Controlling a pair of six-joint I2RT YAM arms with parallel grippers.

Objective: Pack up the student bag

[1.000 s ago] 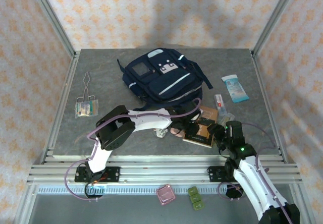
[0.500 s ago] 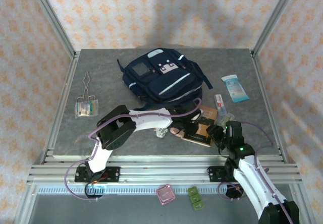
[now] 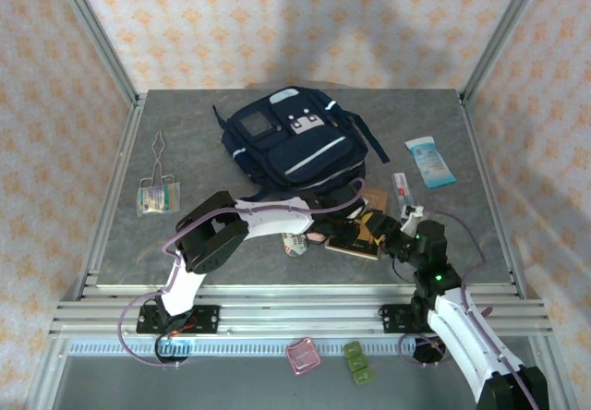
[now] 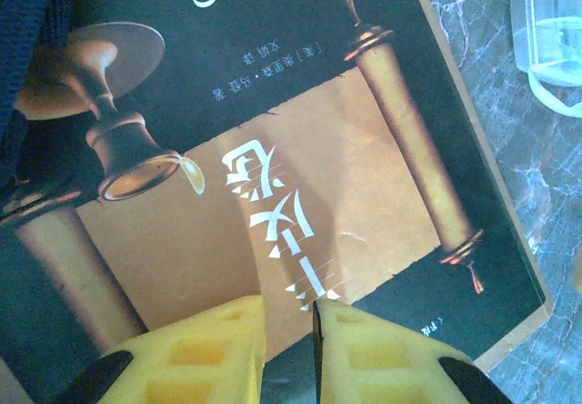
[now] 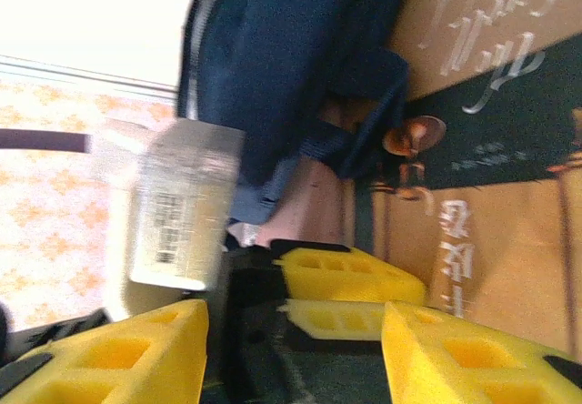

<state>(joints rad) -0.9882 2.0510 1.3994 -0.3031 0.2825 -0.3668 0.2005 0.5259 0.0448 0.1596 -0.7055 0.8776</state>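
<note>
Drags book nearer student bag; grips its edge with left hand for insertion, leaves right hand released beside.

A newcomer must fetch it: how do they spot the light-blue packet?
Find the navy student bag at the table's back centre. To its right lies a flat light-blue packet with a white end, wider than the slim white-and-red box beside it.

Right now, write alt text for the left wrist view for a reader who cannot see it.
A dark book with a tan scroll on its cover lies on the grey table, the left gripper nearly closed over its bottom edge. The navy student bag edges the upper left.
</note>
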